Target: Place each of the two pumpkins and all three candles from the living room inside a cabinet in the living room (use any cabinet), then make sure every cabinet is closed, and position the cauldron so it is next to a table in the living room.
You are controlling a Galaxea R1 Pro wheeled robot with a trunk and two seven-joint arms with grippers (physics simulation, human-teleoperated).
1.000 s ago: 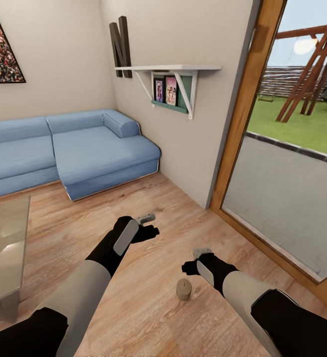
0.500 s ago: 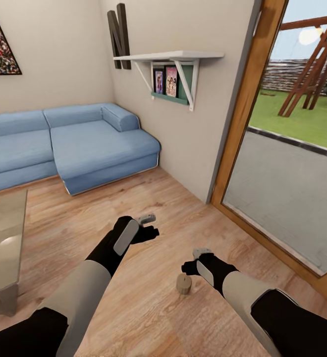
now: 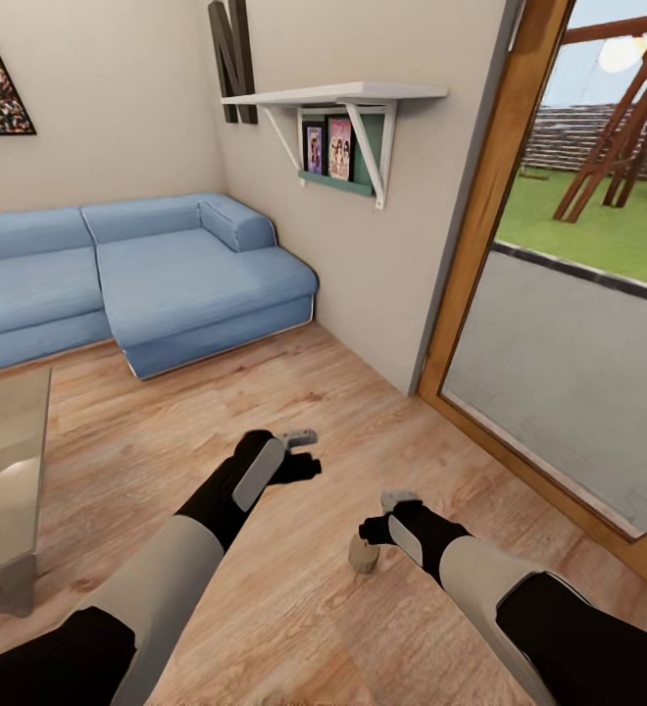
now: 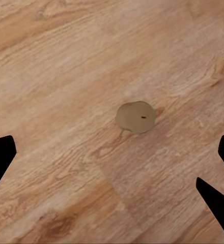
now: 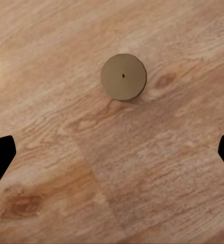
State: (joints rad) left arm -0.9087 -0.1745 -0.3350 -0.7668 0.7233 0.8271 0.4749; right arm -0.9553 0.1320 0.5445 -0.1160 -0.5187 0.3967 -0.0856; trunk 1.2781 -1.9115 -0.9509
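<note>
1. While looking from the head: candle standing upright on the wooden floor, just at 9 o'clock of the right end effector and partly tucked under it; left end effector hovering farther off toward 11 o'clock of the candle; desk well apart at the 9 o'clock edge. Spread of either end effector hard to judge here.
2. Seen from the left wrist: candle on bare boards, slightly tilted in perspective, dark fingertips wide apart at the edges, nothing held.
3. Seen from the right wrist: candle viewed straight down on its round top, fingertips spread wide and empty. Best to shift forward until the disc sits midway between the fingers, descend vertically, then close low on the sides; risk of toppling if lowered off-centre.
</note>
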